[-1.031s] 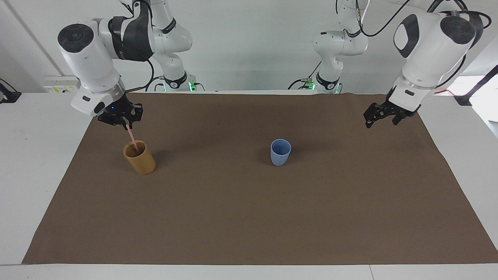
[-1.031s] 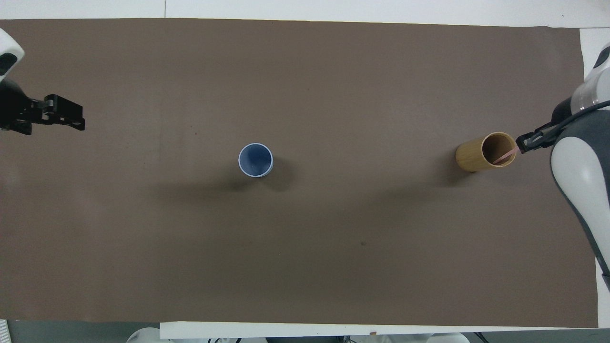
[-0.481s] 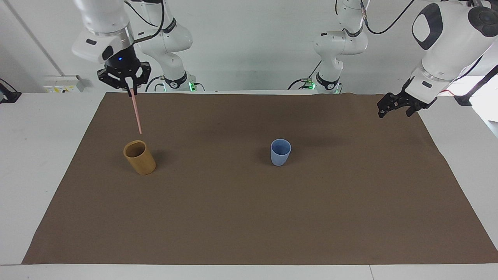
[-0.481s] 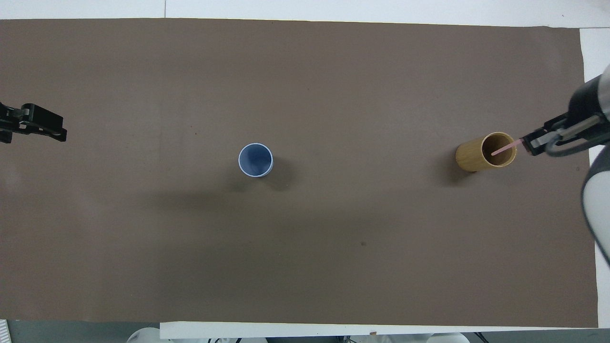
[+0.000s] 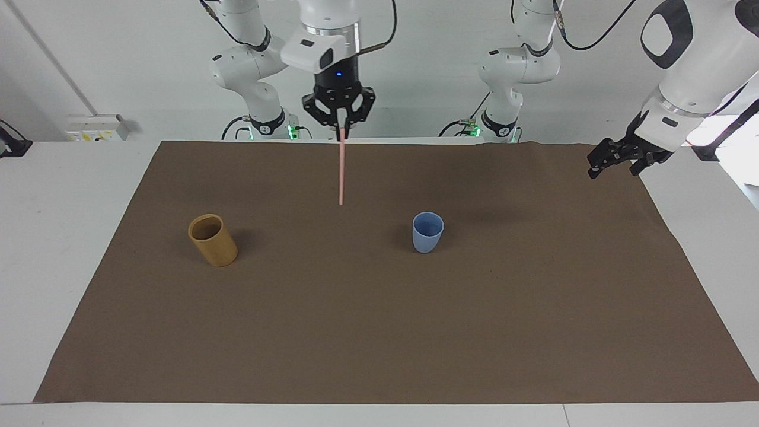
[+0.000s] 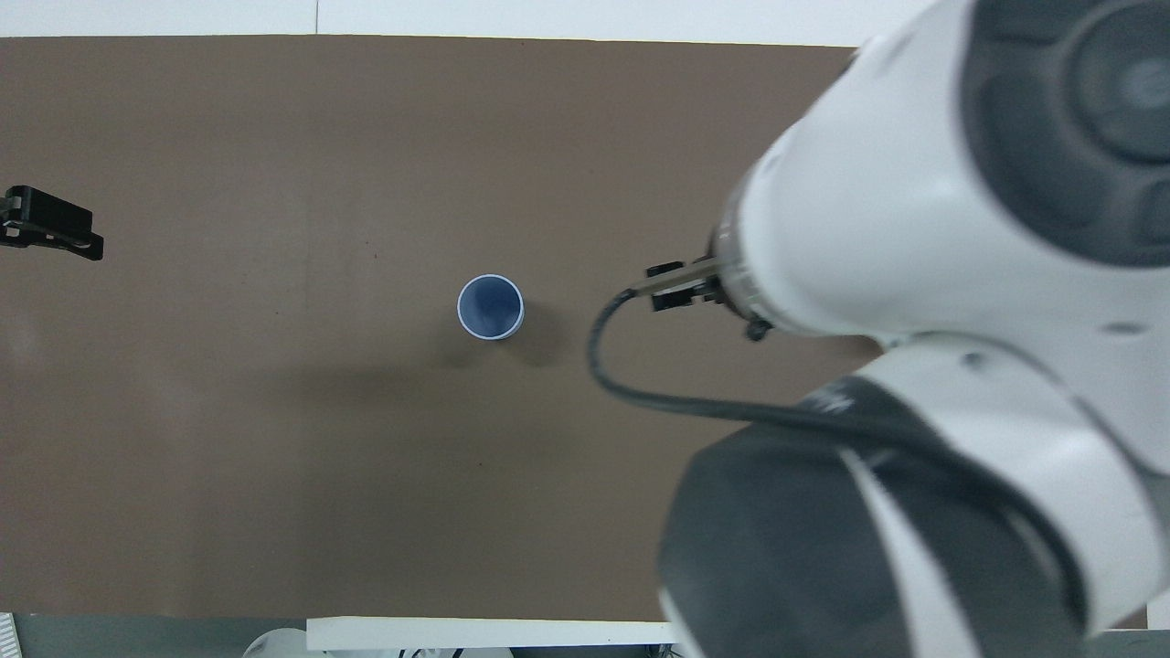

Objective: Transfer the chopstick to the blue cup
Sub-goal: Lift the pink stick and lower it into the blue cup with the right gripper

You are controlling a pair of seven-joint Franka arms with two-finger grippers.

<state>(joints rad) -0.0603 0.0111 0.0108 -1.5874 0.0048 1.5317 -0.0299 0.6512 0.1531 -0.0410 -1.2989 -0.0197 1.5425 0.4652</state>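
Note:
The pale pink chopstick hangs upright in the air, pinched at its top end by my right gripper, which is shut on it. It is over the brown mat between the tan cup and the blue cup, its lower tip well above the mat. The blue cup stands upright and holds nothing. In the overhead view the right arm covers the chopstick, and only part of the right gripper shows beside the cup. My left gripper waits open and holding nothing over the mat's edge at the left arm's end.
A tan wooden-looking cup stands upright toward the right arm's end of the table, with nothing in it. The brown mat covers most of the white table. In the overhead view the right arm hides the tan cup.
The right gripper lifted the chopstick out of the tan cup and carried it sideways toward the blue cup. The left gripper drew back a little toward its own end of the table.

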